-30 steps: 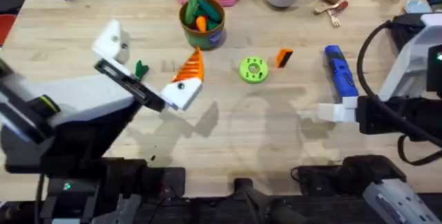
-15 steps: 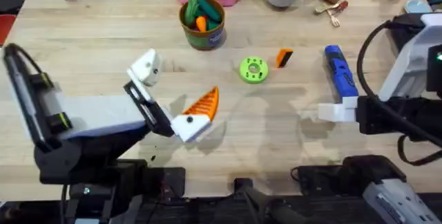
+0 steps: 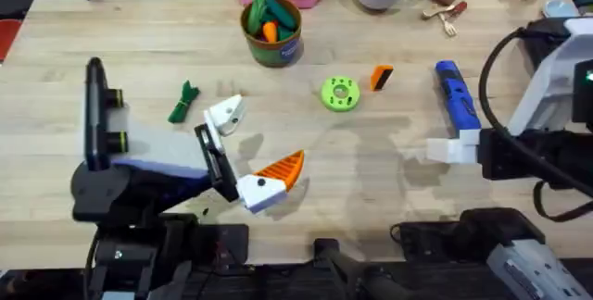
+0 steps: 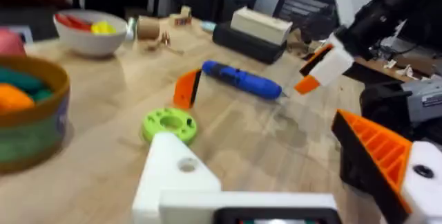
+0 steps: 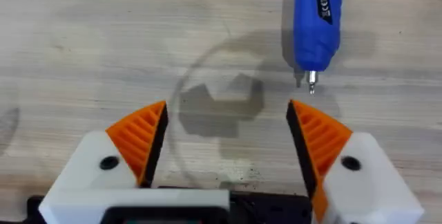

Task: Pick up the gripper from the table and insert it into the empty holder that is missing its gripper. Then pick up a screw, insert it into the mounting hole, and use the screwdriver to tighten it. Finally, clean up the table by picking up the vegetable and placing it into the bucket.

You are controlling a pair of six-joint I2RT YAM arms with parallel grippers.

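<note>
— Pulled back again, that left arm; its claw [image 3: 248, 152] has slid down the table toward its base, and the vegetable [image 3: 183, 102] it was covering lies bare on the wood now.

— Fingers?

— Spread wide, nothing in them. One jaw wears its orange pad [image 3: 283, 168], the other is just the bare white holder [image 3: 225, 115], so the missing piece isn't in yet.

— And that piece?

— The orange pad [image 3: 381, 78] sits up the table, just beside the green disc [image 3: 340, 93], well apart from the holder.

— Right arm?

— Hasn't budged. Right claw [image 5: 228, 137] hovers low over the table, pads wide, empty, with the screwdriver [image 3: 456, 94] lying just ahead of it, tip toward the pads.

— So where are we?

— At the start, I'd say. Someone must fetch that orange piece first. The bucket [image 3: 272, 30] waits at the back, vegetable well short of it.
</note>
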